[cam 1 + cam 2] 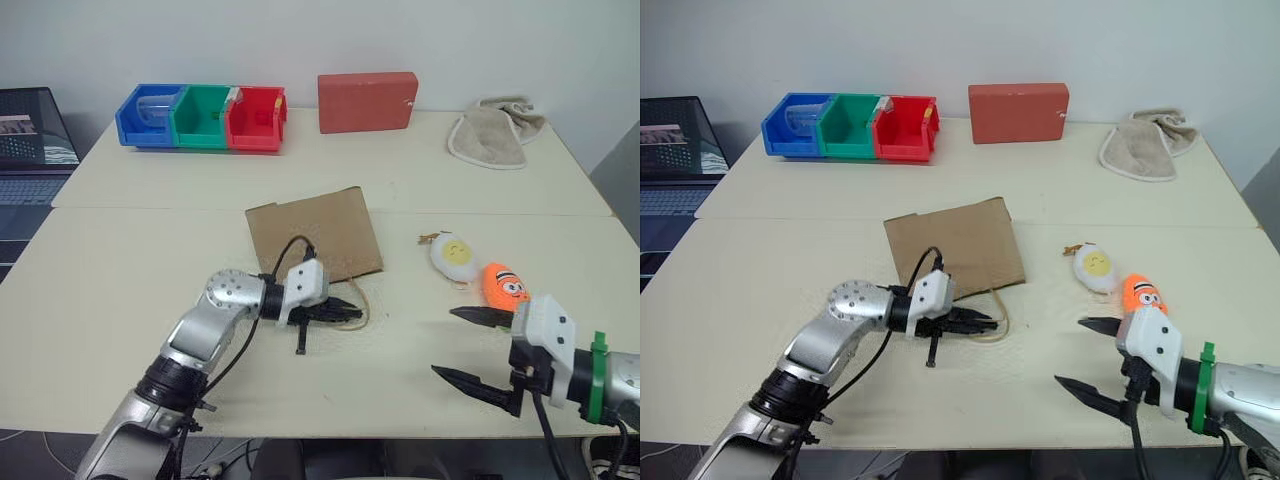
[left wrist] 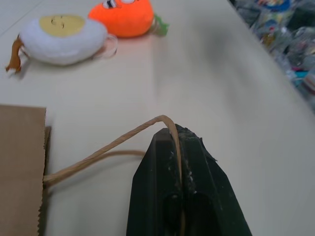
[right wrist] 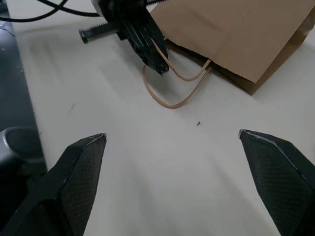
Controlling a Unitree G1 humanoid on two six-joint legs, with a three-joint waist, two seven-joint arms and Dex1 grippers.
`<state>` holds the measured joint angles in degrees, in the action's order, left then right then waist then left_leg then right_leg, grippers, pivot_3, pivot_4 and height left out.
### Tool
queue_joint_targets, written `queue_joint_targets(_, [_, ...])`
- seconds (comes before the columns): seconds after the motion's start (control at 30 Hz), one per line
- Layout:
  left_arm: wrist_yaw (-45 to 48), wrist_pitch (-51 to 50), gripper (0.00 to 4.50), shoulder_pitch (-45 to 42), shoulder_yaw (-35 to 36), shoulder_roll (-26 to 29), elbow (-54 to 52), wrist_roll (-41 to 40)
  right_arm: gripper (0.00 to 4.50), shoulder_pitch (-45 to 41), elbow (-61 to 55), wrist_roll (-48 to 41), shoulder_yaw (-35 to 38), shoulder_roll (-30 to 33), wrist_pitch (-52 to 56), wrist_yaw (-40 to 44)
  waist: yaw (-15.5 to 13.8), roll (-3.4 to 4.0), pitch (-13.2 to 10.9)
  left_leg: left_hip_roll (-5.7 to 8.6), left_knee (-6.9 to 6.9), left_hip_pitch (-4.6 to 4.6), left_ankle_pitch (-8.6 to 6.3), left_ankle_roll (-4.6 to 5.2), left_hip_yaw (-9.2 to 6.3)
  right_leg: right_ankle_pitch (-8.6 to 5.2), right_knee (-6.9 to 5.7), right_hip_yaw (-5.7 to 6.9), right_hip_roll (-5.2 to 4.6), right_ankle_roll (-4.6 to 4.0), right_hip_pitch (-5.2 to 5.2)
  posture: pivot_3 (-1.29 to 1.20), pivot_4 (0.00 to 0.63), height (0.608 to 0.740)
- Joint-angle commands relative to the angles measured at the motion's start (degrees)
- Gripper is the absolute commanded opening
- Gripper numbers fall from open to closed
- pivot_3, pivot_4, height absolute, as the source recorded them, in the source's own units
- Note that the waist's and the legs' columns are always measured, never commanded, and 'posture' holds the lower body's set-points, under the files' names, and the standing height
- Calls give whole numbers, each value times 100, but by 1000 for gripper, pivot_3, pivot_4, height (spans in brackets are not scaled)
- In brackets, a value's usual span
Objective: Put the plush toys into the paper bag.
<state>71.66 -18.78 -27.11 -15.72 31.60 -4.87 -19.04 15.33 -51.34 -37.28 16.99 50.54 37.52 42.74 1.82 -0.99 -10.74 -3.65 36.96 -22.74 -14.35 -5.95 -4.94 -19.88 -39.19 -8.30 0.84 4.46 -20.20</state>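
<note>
Left tool [image 1: 345, 314] reaches level beside the flat bag [image 1: 316, 234], pinching its handle [image 2: 106, 148]; right tool [image 1: 478, 347] hovers spread wide near the bag.

The right gripper [image 1: 1092, 358] hangs wide open over bare table [image 1: 120, 300], with nothing between its 2 fingers. Ahead of it the tabletop lies free up to the 2 handle loops [image 3: 172, 93] of the paper bag [image 1: 318, 236], which lies flat. The left gripper [image 1: 350, 314], clamped on 1 loop, sits across that path just before the bag's mouth. Just beside the right gripper's upper finger lies the carrot [image 1: 504, 284], with the egg [image 1: 455, 256] touching it beyond; open table separates both toys from the bag's edge.
</note>
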Motion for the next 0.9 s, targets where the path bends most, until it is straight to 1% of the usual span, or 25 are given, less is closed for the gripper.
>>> queue_joint_targets(0.03, [71, -946, 3, -393, 403, 140, -200, -661, 4328, -443, 37, 216, -638, -226, -37, -326, 6, 0, 0, 0, 0, 0, 0, 0, -1, 0, 0, 1, 0, 0, 0, 0, 150, 740])
queue_joint_targets(0.1, [-41, -1570, 0, -673, 606, 118, -167, -1044, 3881, -771, 192, 492, -1192, -358, -52, -446, 7, 0, 0, 0, 0, -1, 0, 0, -5, 0, -1, 4, 1, 0, -1, 0, 150, 740])
queue_joint_targets(0.13, [-41, -1826, 0, -756, 671, 129, -188, -1217, 3538, -965, 301, 687, -1469, -468, -84, -556, 5, 0, 0, 1, 2, -5, 0, 0, -5, 0, -1, 4, 1, 0, -4, 0, 150, 740])
queue_joint_targets(0.2, [-101, -2195, 0, -903, 782, 114, -185, -1439, 2801, -1383, 529, 982, -2004, -759, -71, -777, 7, 0, 0, 1, 1, -5, 0, 0, -6, 0, 2, 5, 0, 0, -4, 0, 150, 740])
queue_joint_targets(0.27, [-233, -2549, 0, -1032, 910, 51, -181, -1663, 2029, -1890, 855, 1358, -2581, -1204, -47, -1087, 10, 0, 0, 1, 1, -5, 0, 0, -9, 0, -1, 8, 0, 0, -7, 0, 150, 740])
queue_joint_targets(0.43, [-560, -3261, 0, -1187, 1200, -79, -294, -2224, 170, -2647, 1600, 2033, -3329, -2138, -90, -1648, 15, 0, -1, 1, 0, -11, 1, -2, -17, -1, -32, 15, 1, -2, -24, 0, 150, 740])
queue_joint_targets(0.47, [-631, -3366, 0, -1213, 1246, -97, -292, -2304, 42, -2763, 1767, 2168, -3448, -2297, -122, -1731, 16, 0, -1, 1, -1, -12, 1, -2, -20, -2, -36, 18, 1, -3, -27, 0, 150, 740])
queue_joint_targets(0.6, [-958, -3737, 0, -1371, 1470, -213, -220, -2612, 42, -3084, 2469, 2750, -3714, -2912, -605, -2091, 5, 0, -1, 1, 0, -15, 2, -3, -31, -4, -50, 30, 1, -7, -31, 0, 150, 740])
queue_joint_targets(0.77, [-1336, -4127, 0, -1560, 1752, -359, -96, -2955, 42, -3291, 3226, 3355, -3841, -3381, -1291, -2399, 12, 0, -1, 1, 1, -14, 3, -5, -37, -5, -59, 38, 1, -8, -33, 0, 150, 740])
queue_joint_targets(0.9, [-1529, -4342, 0, -1648, 1896, -406, -39, -3163, 42, -3417, 3755, 3717, -3958, -3684, -1640, -2529, 23, 0, -1, 1, 0, -14, 4, -6, -47, -8, -70, 49, 1, -14, -36, 0, 150, 740])
